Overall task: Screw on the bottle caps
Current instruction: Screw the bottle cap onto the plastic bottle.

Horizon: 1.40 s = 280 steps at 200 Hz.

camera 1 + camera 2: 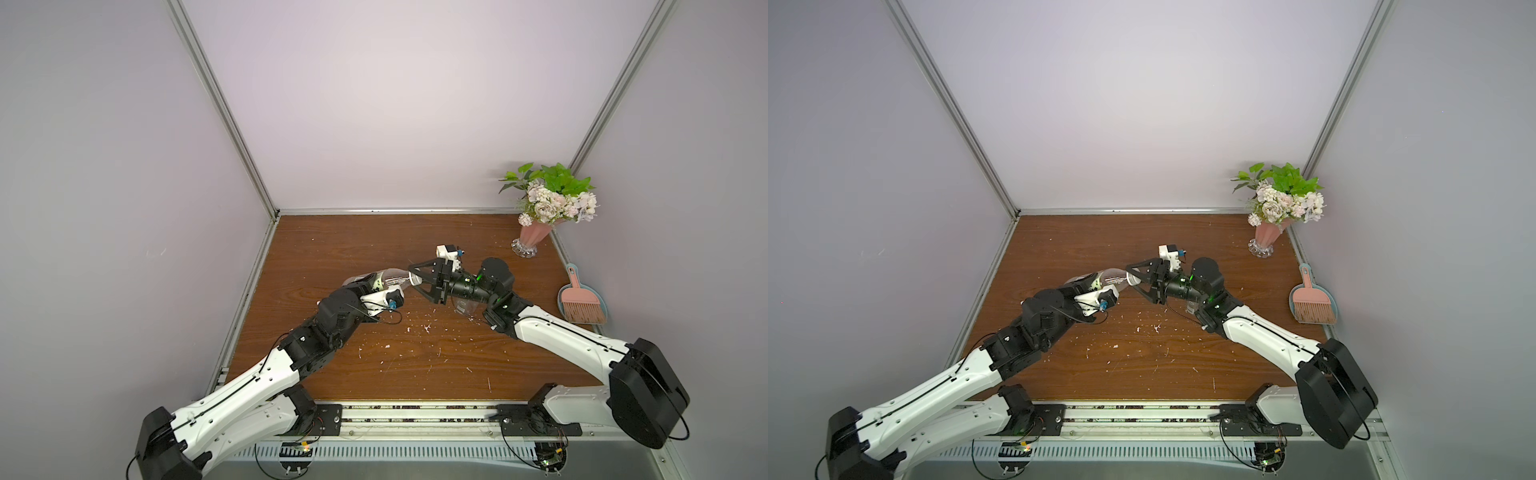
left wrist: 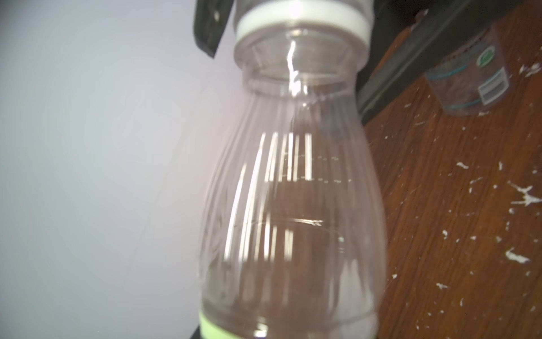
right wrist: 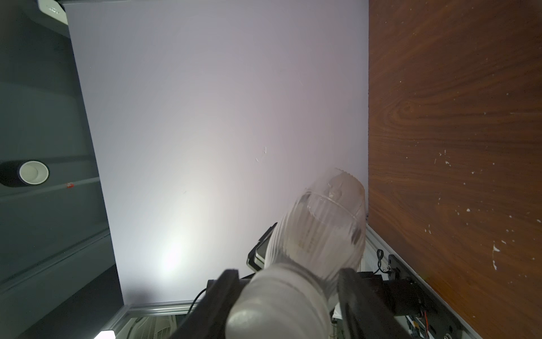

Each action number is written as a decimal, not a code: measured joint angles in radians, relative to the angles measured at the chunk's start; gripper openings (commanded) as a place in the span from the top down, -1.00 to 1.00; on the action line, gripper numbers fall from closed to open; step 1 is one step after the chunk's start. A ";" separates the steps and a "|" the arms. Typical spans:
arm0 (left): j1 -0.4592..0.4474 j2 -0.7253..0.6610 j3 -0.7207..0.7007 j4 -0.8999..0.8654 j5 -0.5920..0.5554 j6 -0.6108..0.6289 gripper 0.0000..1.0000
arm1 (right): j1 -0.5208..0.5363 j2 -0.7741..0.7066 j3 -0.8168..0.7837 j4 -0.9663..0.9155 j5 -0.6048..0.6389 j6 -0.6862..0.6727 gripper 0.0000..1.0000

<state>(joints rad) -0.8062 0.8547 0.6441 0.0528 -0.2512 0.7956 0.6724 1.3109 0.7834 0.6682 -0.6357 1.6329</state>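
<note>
Right end effector (image 1: 414,276) level, straddling bottle (image 1: 395,283) cap (image 2: 302,20).

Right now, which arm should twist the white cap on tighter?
Probably the right. The right end effector straddles the white cap on the neck, one jaw on either side and a small gap showing. The left end effector is shut on the bottle, holding it tilted, so it cannot reach the cap.

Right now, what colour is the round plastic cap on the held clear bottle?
White cap, clearest in left wrist view.
</note>
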 measured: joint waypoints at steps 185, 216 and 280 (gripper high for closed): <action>-0.027 -0.041 0.123 -0.124 0.381 -0.230 0.11 | -0.139 -0.240 0.513 -1.111 0.083 -1.406 -0.40; -0.027 -0.031 0.145 -0.222 0.466 -0.280 0.11 | -0.135 -0.324 0.512 -1.252 0.081 -1.668 -0.42; -0.027 0.037 0.173 -0.359 0.578 -0.319 0.11 | -0.082 -0.356 0.584 -1.435 0.022 -1.994 -0.40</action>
<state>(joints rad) -0.8333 0.8917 0.8169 -0.3065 0.3264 0.4770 0.5900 0.9554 1.3670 -0.7666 -0.6140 -0.3614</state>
